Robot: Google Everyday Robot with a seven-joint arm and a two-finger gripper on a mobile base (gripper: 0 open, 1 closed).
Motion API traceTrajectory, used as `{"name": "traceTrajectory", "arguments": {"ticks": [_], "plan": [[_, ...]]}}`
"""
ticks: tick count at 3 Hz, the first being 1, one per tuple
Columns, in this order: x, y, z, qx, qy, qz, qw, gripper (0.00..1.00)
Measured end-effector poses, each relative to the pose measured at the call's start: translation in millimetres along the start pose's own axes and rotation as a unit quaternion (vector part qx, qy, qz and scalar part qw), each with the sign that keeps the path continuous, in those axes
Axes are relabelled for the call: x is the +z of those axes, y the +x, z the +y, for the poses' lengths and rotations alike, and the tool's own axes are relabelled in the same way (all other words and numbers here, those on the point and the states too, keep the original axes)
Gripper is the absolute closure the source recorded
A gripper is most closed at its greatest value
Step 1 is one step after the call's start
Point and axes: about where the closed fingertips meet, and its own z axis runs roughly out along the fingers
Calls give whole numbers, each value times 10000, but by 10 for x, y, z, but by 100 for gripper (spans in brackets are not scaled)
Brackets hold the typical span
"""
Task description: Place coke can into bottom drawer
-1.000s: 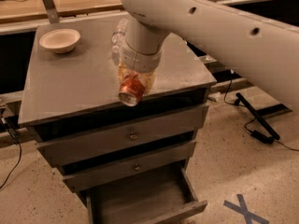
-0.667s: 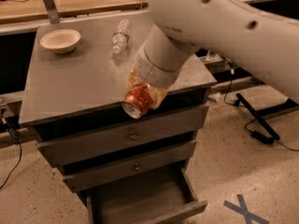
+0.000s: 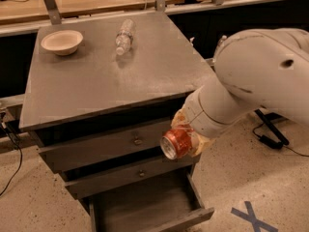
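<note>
The red coke can (image 3: 175, 142) lies tilted on its side in my gripper (image 3: 186, 138), its silver end facing the camera. The gripper is shut on the can and holds it in the air in front of the cabinet's right side, level with the top drawer. The bottom drawer (image 3: 145, 210) is pulled open below and to the left of the can, and what shows of its grey inside is bare. My white arm (image 3: 251, 81) comes in from the right.
A clear plastic water bottle (image 3: 124, 36) lies on the grey cabinet top (image 3: 106, 81). A beige bowl (image 3: 62, 41) stands at its back left. Two shut knobbed drawers (image 3: 137, 141) sit above the open one. Cables lie on the floor at the right, with blue tape (image 3: 251, 215).
My gripper has carried the can down off the cabinet top and to the right, from above the front edge to in front of the drawers. The arm no longer covers the bottle.
</note>
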Motion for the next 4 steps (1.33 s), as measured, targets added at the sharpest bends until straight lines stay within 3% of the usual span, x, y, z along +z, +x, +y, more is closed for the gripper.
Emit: {"name": "traceTrajectory", "arguments": {"ticks": [1,2,3,4], "plan": [[-5,-23,-42,-91,18,-4,10000,100],[193,52,1,37,-257,-287,9992,100],[759,259,321,697,-589,-867,9920,100],[1521,312,703,1479,-638,-1706,9721,100]]}}
